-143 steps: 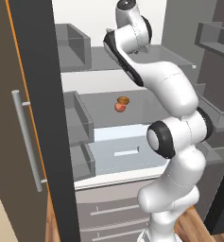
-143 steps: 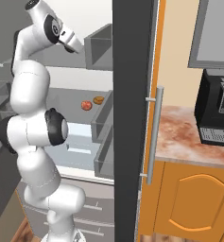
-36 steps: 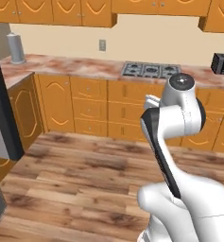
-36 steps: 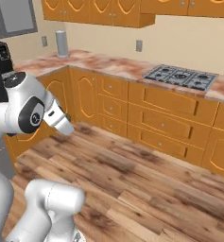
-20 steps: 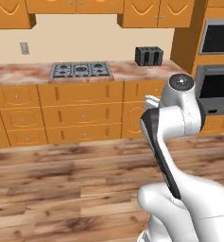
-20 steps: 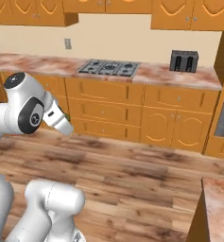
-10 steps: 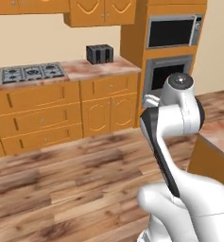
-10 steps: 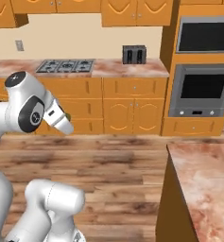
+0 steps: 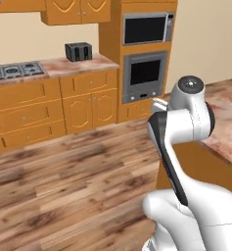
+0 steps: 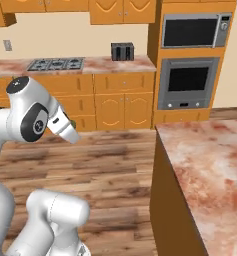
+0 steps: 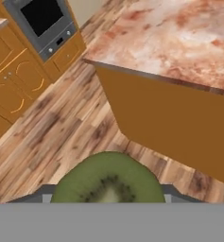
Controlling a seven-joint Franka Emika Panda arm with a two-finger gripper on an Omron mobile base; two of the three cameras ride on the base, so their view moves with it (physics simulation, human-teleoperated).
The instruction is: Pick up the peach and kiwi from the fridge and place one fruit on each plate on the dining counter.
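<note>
My gripper (image 11: 108,191) is shut on the kiwi (image 11: 108,177), a green-brown oval that sits between the two fingertips at the bottom of the hand view. The arm is folded close to the base. The dining counter (image 10: 210,160) with its pinkish-red marbled top and orange sides lies ahead to the right; its corner (image 11: 179,42) shows beyond the kiwi, some way off, and its edge (image 9: 225,130) appears behind the arm. The peach, the plates and the fridge are out of view.
A wall oven (image 10: 189,82) with a microwave (image 10: 192,30) above it stands straight ahead. To its left runs the wall counter with a toaster (image 10: 122,51) and a stove (image 10: 55,64). Wooden floor (image 10: 115,165) lies between me and them.
The base has turned, so the whole scene swept sideways: the stove slid left, the oven came into view, then the dining counter. The arm keeps its folded pose.
</note>
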